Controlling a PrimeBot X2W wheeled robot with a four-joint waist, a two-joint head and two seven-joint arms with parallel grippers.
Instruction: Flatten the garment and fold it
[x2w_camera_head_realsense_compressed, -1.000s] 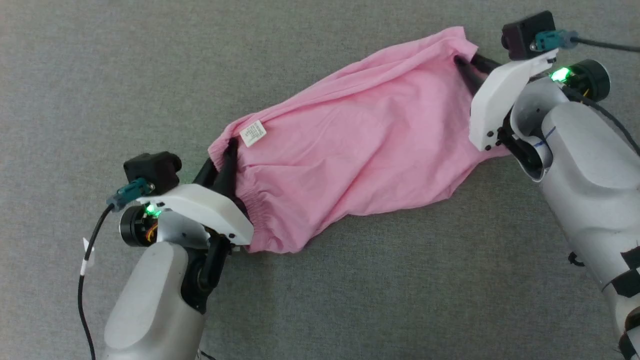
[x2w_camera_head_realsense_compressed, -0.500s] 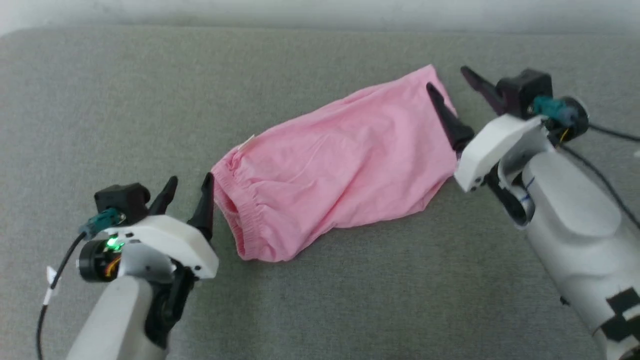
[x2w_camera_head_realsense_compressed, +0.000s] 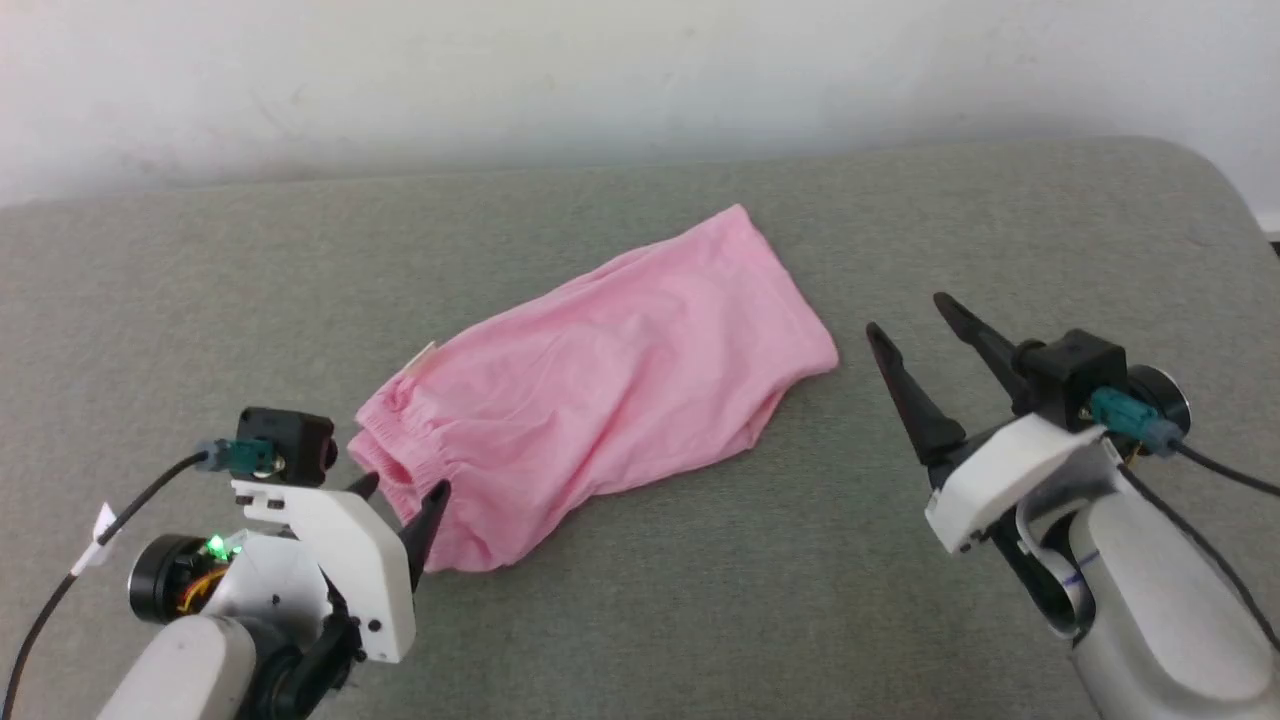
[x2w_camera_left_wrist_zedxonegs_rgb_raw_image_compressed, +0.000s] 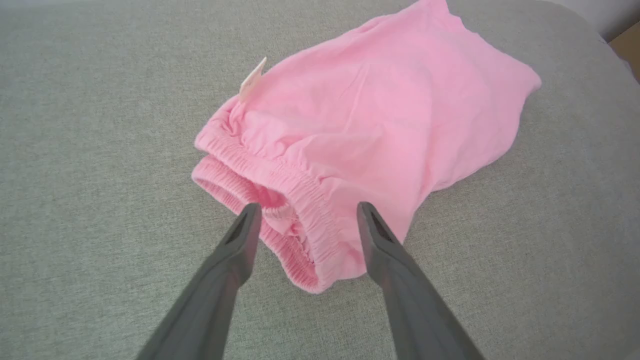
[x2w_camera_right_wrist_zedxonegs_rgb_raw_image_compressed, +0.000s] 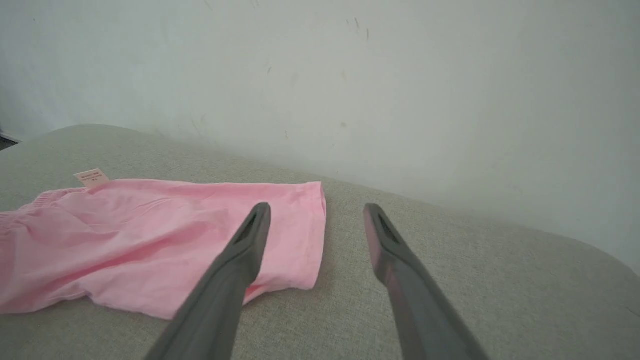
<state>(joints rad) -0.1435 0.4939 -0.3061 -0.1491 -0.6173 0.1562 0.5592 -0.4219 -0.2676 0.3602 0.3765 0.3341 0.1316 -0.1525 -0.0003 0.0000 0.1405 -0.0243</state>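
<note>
- The left gripper (x2w_camera_head_realsense_compressed: 405, 490) is seen with its two dark fingers spread apart and nothing held between them. In the left wrist view (x2w_camera_left_wrist_zedxonegs_rgb_raw_image_compressed: 308, 207) its tips are placed on either side of the near end of the waistband (x2w_camera_left_wrist_zedxonegs_rgb_raw_image_compressed: 280, 180); whether the cloth is touched cannot be told.
- The right gripper (x2w_camera_head_realsense_compressed: 906, 314) is likewise spread wide and empty. It is held clear of the cloth, toward the right edge of the grey padded surface (x2w_camera_head_realsense_compressed: 640, 620), with its fingers pointed at the far edge.
- The garment (x2w_camera_head_realsense_compressed: 600, 390), a pair of light pink shorts, is laid slantwise across the middle of the surface. Its gathered waistband is turned toward the near left corner and its plain hem toward the far right.
- The waistband is shown doubled, one layer stacked on the other.
- A small white label (x2w_camera_head_realsense_compressed: 422, 357) is stuck out at the waistband's far side.
- A pale wall (x2w_camera_head_realsense_compressed: 600, 80) is seen behind the far edge.
</note>
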